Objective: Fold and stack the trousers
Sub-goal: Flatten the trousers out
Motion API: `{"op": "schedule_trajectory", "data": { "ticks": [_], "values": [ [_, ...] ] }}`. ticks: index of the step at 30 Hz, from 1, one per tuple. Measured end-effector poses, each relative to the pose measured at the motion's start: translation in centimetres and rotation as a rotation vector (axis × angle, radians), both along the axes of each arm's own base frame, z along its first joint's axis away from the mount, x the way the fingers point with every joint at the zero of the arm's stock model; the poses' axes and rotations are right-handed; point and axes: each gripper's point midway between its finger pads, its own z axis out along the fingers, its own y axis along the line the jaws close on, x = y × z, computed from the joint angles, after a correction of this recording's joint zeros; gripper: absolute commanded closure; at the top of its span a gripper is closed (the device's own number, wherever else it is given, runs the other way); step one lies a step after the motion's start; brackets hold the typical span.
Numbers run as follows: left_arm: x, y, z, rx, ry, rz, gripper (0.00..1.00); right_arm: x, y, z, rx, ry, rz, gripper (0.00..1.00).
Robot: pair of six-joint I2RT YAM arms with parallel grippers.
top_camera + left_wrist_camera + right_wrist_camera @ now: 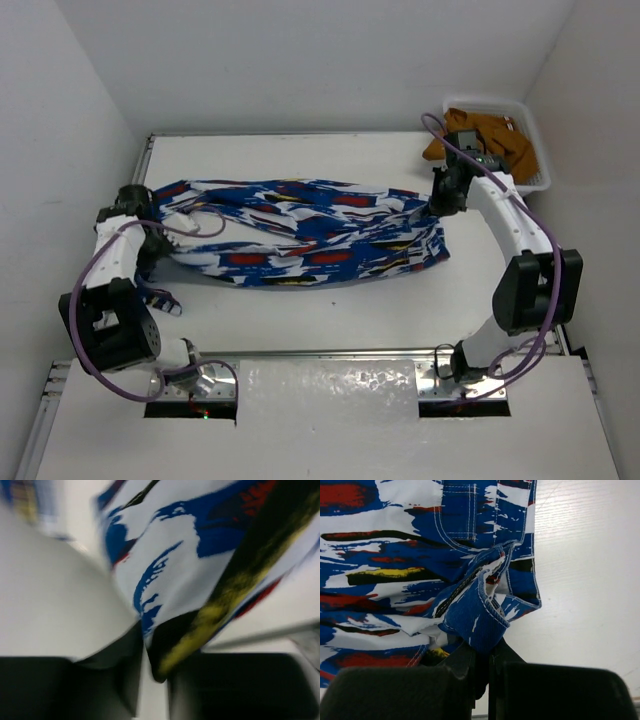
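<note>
The trousers [300, 235], royal blue with white, red, yellow and black patches, lie stretched left to right across the middle of the white table. My left gripper [152, 228] is shut on the trousers' left end; the blurred left wrist view shows cloth [175, 570] pinched between the fingers. My right gripper [437, 205] is shut on the waistband at the right end; the right wrist view shows a fold of blue waistband [480, 620] clamped between the black fingers [465, 665]. The cloth sags a little between the two grippers.
A white basket [532, 150] holding an orange-brown garment [485, 135] stands at the back right corner. White walls close in the table on the left, back and right. Purple cables loop along both arms.
</note>
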Motion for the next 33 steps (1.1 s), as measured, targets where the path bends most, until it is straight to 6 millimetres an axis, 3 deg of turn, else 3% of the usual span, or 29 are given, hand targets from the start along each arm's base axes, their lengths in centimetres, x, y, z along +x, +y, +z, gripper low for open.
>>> {"op": "schedule_trajectory", "data": {
  "ticks": [3, 5, 6, 8, 11, 13, 16, 19, 22, 28, 33],
  "values": [
    [-4.1, -1.2, -2.5, -0.051, 0.151, 0.015, 0.64, 0.4, -0.1, -0.5, 0.043, -0.008, -0.017, 1.00],
    [-5.4, -1.4, -2.4, -0.092, 0.180, 0.058, 0.47, 0.5, -0.8, -0.9, 0.055, -0.009, -0.043, 1.00],
    [-5.5, -1.2, -1.8, -0.117, 0.164, 0.088, 0.44, 0.5, -1.1, -1.1, 0.054, -0.005, -0.052, 1.00],
    [-4.6, 0.4, 0.5, -0.175, 0.065, 0.205, 0.42, 0.8, -1.6, -1.6, 0.049, 0.002, -0.065, 1.00],
    [-2.7, 5.4, 4.7, -0.197, -0.147, 0.421, 0.44, 1.2, -2.0, -2.6, 0.044, 0.022, -0.072, 1.00],
    [-3.1, 8.0, 5.0, -0.206, -0.211, 0.562, 0.44, 1.4, -2.0, -3.2, 0.043, 0.034, -0.072, 1.00],
    [-6.0, 8.6, 1.4, -0.273, -0.175, 0.774, 0.43, 1.7, -2.0, -3.6, 0.043, 0.040, -0.068, 1.00],
    [-9.0, 7.2, -3.0, -0.306, -0.076, 0.928, 0.43, 2.2, -2.0, -3.1, 0.043, 0.026, -0.065, 1.00],
    [-10.2, 6.1, -5.6, -0.317, -0.017, 1.007, 0.42, 2.8, -2.0, -2.4, 0.045, 0.001, -0.060, 1.00],
    [-7.9, 7.5, -8.2, -0.329, -0.050, 1.083, 0.41, 3.1, -2.0, -2.2, 0.045, -0.012, -0.059, 1.00],
    [-5.0, 7.4, -10.5, -0.318, -0.058, 1.029, 0.44, 2.9, -2.2, -2.8, 0.036, -0.003, -0.063, 1.00]
  ]
}}
